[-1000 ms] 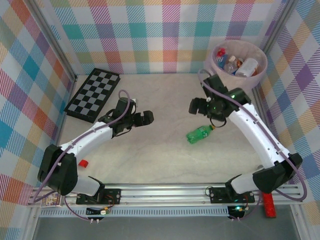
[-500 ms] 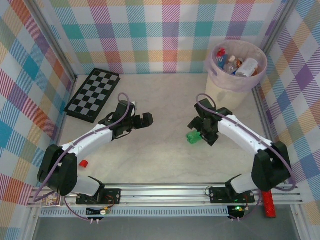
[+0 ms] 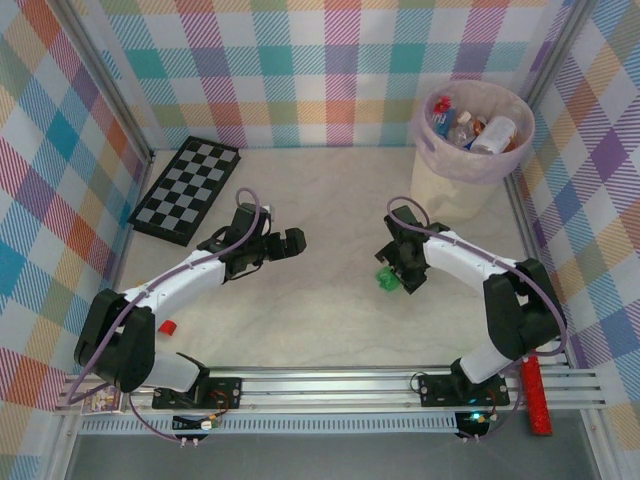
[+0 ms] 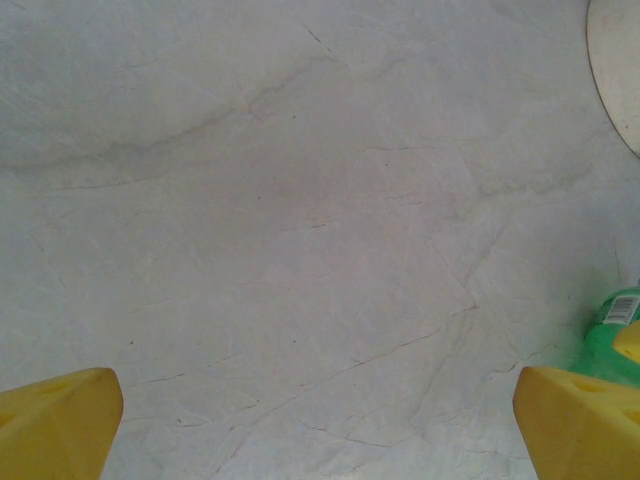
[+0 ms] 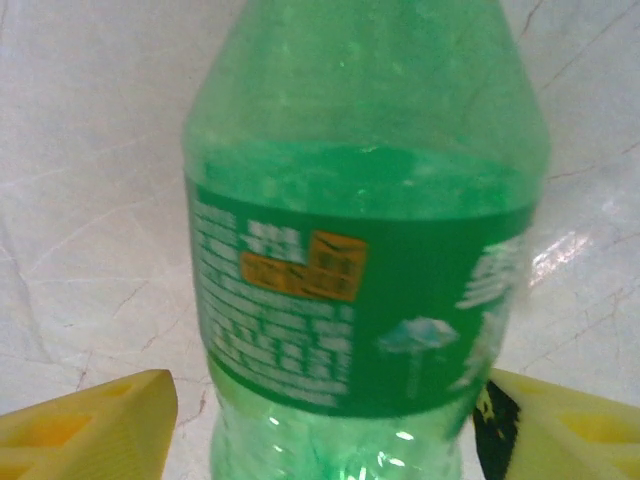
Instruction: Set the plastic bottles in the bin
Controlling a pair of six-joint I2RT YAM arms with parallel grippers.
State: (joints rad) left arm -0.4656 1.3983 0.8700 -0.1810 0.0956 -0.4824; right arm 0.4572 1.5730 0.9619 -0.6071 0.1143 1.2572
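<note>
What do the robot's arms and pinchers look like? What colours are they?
The left arm and right arm are white tubes with chunky black joints. A thin purple cable loops along each. The left gripper and right gripper look black from above; their fingertips are bright yellow wedges.

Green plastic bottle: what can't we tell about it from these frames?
- Right wrist view: green plastic bottle has its cap and base cut off by the frame edges.
- Top view: right gripper covers most of it.
- Right wrist view: whether the yellow fingers press it is unclear.
- Left wrist view: it is cut by the right edge.
</note>
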